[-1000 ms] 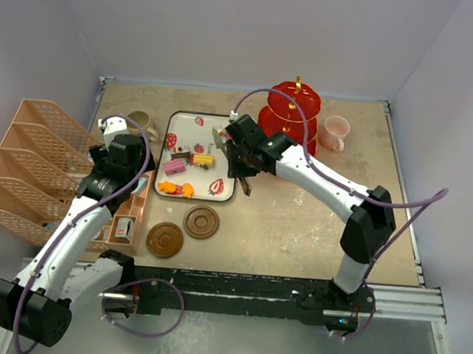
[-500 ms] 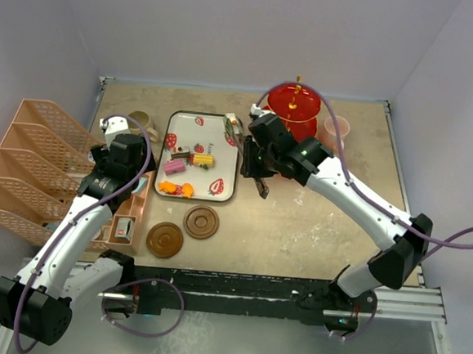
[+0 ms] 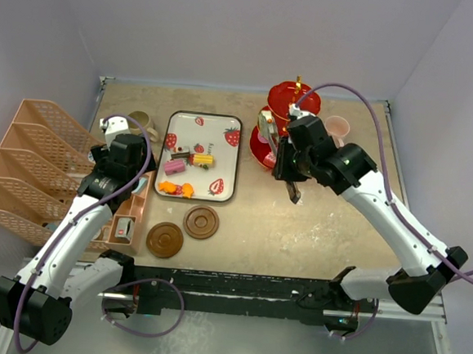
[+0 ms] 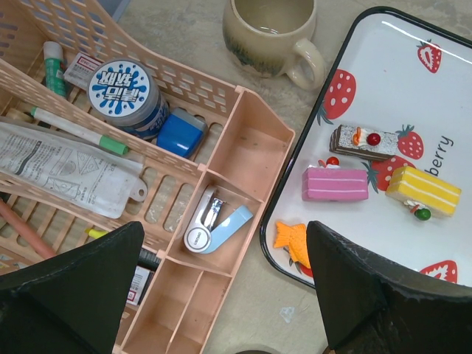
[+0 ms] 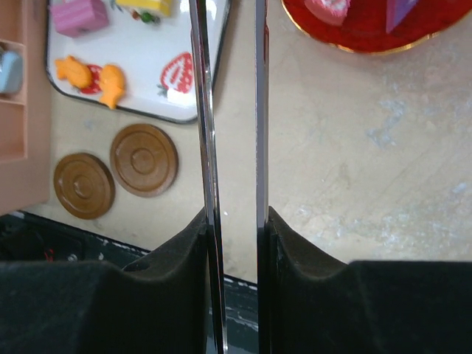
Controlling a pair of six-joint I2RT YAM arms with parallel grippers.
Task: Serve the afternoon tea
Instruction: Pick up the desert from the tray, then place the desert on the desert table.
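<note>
Two coasters [image 3: 202,222] lie near the tray [image 3: 209,135]; peach organiser [image 4: 254,151] just beside it.

tweezers [image 5: 260,110]: tips cut by top edge | stand [image 5: 369,29]: mostly out of frame | pink mug [image 3: 340,124]: partly behind right arm [image 3: 382,202]

Robot lab test cell, not a home. Plain pale walls [image 3: 232,29] box in a scuffed beige table [image 3: 314,232] on three sides, and a white left arm [image 3: 72,234] and right arm [image 3: 397,222] are bolted to an aluminium rail [image 3: 411,299] at the near edge, with purple cables [image 3: 350,89] looping loose. Staged props: toy cakes [image 3: 175,167] on a strawberry-print tray [image 3: 215,138], a red three-tier stand [image 3: 286,91], and a peach desk organizer [image 3: 32,173] holding stationery [image 4: 74,127].
</note>
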